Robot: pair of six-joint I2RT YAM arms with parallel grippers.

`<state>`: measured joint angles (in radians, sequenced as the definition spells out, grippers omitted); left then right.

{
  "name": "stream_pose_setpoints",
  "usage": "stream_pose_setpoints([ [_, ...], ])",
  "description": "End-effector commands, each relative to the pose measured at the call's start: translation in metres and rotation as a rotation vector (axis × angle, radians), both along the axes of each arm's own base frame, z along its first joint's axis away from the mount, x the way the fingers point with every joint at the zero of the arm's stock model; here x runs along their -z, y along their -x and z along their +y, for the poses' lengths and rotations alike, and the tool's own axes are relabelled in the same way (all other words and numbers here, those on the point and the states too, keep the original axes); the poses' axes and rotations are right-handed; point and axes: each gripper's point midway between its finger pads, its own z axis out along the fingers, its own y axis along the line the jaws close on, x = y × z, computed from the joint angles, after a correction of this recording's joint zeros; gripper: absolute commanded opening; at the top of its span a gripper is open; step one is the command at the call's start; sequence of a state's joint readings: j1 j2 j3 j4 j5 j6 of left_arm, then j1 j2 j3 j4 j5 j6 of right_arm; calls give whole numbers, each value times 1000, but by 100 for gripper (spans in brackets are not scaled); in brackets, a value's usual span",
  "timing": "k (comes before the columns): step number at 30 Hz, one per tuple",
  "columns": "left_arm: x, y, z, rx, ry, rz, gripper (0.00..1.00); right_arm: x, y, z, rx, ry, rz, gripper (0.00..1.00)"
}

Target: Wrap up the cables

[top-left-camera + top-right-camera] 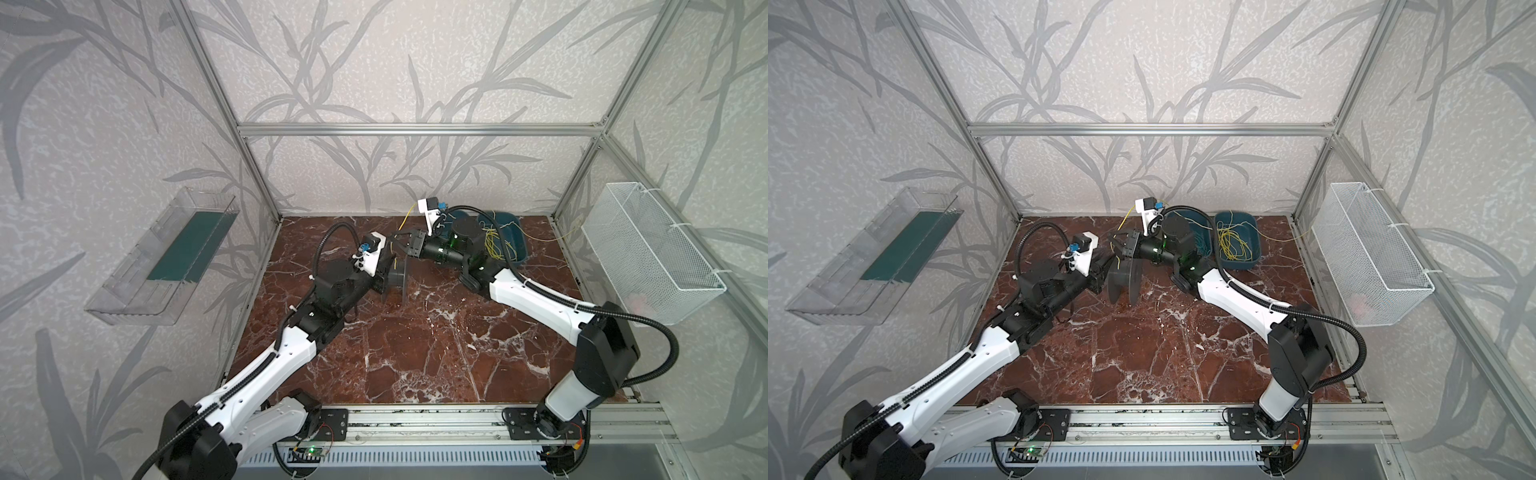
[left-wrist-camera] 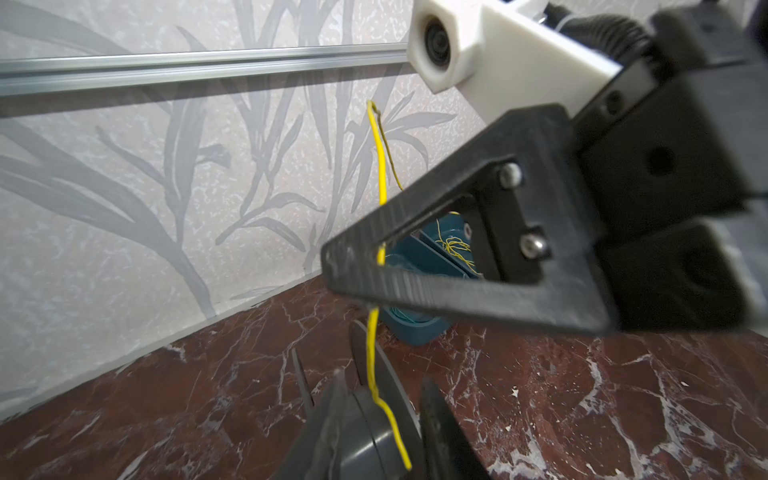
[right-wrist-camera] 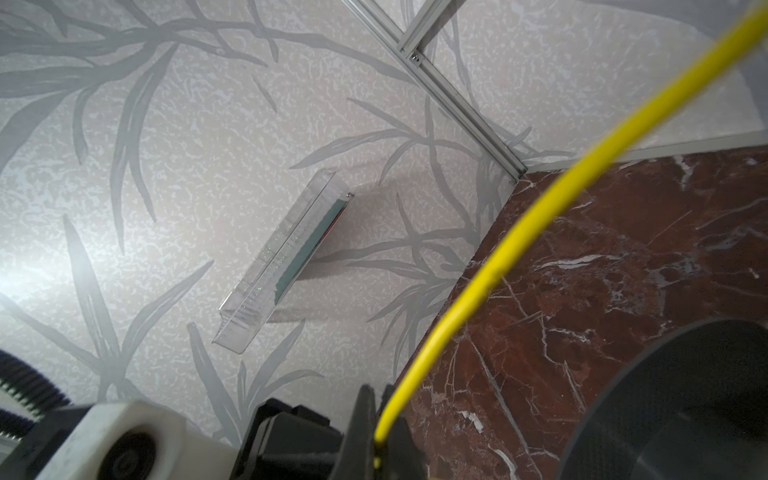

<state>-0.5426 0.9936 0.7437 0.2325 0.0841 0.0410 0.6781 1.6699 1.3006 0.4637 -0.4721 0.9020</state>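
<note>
Right end effector (image 3: 377, 411) is pinched shut on the cable (image 3: 498, 266), w/ the yellow strand coming out between its tips. From that grip the cable drops to the grey hub of the spool (image 2: 374, 440), which stands on its flange edges on the desk (image 1: 415, 353), roughly mid-desk towards the back. A short bit loops up above the grip. The rest of the cables (image 1: 1233, 245) lie tangled in a blue bin (image 1: 1258, 253) at the back right, well apart from the spool.

Left end effector (image 1: 387, 272) is up in the air by the cable's end, clear of the spool. Its jaws are partly open and still opening.

Step in hand, prob.: laying the first turns on the hub.

To do it well:
- Hold light tension btwn grip and hub. Slack would likely let the turn slip off.
- Steer the strand btwn the two flanges, not over a rim.
- Spool needs steadying by the left side before any pull, or it may tip or roll.
- Circle close to the hub, in short arcs, regripping as needed. The wire is v. thin and could slide out of the tips.
- Watch the trailing length, as it may snag in the tangle.
</note>
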Motion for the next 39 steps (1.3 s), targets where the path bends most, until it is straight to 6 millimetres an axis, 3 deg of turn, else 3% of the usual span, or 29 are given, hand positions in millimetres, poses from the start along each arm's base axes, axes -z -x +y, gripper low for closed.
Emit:
stream_pose_setpoints([
  [1, -6, 10, 27, -111, 98, -53, 51, 8, -15, 2, 3, -79, 25, 0],
  [5, 8, 22, 56, -215, 242, -83, 64, 9, -23, 1, -12, -173, 50, 0],
  [14, 38, 8, 51, -235, 225, -28, 75, 34, -34, 0, -16, -233, 143, 0],
  [20, 58, -12, 30, -194, 112, 55, 76, 41, -33, -2, -20, -204, 152, 0],
  [27, 58, -24, 25, -144, 76, 124, 79, 54, -35, -4, -20, -188, 172, 0],
  [34, 78, -30, 14, -51, 49, 343, 74, 58, -35, -3, -25, -196, 177, 0],
  [39, 87, -30, 17, -80, 60, 436, 74, 58, -36, -4, -23, -195, 173, 0],
])
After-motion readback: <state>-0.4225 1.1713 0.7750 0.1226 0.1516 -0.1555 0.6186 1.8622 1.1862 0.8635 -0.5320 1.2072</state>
